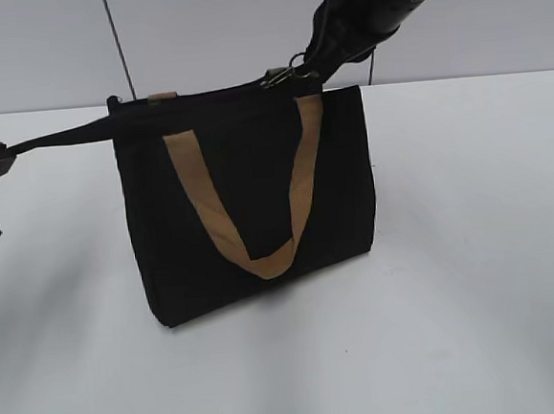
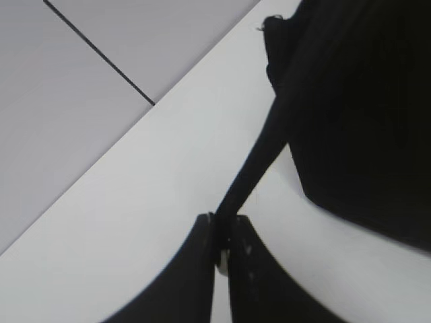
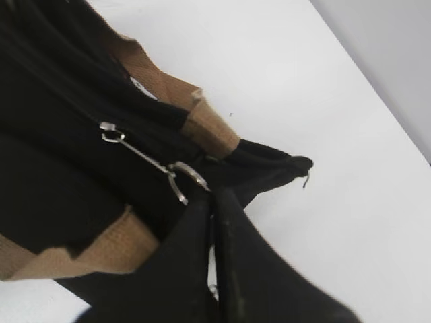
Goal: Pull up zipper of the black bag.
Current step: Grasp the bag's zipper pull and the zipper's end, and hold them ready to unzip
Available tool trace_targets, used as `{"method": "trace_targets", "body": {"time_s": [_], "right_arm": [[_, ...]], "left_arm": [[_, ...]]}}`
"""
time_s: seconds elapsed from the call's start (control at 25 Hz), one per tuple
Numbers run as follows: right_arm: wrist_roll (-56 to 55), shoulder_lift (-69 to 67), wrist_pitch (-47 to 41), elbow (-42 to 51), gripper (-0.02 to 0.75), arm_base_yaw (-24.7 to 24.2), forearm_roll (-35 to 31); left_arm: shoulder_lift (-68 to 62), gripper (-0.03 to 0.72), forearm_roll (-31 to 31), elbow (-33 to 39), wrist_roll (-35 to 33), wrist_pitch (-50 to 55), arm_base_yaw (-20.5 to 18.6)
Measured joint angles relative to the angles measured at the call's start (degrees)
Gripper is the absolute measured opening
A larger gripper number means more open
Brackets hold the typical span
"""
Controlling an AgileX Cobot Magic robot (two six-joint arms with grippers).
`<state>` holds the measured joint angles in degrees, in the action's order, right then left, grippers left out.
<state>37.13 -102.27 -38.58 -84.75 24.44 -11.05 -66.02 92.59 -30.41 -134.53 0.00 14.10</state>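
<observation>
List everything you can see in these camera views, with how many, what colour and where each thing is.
black bag: one, black, standing upright mid-table.
handles: tan webbing; one loop hangs down the bag's front, more tan strap shows at the top edge.
zipper: one, silvery metal pull with ring, at the top of the bag near its right end.
black strap: one, black, stretched taut from the bag's top left corner.
table: one, white, under the bag.
left gripper: black, shut on the black strap's end, left of the bag.
right gripper: black, shut on the zipper's ring, above the bag's top right.
</observation>
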Motion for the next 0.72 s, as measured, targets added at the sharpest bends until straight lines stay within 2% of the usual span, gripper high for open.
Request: {"method": "trace_targets", "body": {"time_s": [0.28, 0.72], "right_arm": [[-0.32, 0.71, -1.53, 0.0, -0.001, -3.16, -0.73], [-0.38, 0.82, -2.12, 0.0, -0.001, -3.22, 2.25]], "left_arm": [[0.0, 0.022, 0.11, 0.0, 0.0, 0.74, 0.08], [0.05, 0.022, 0.11, 0.0, 0.0, 1.13, 0.08]]}}
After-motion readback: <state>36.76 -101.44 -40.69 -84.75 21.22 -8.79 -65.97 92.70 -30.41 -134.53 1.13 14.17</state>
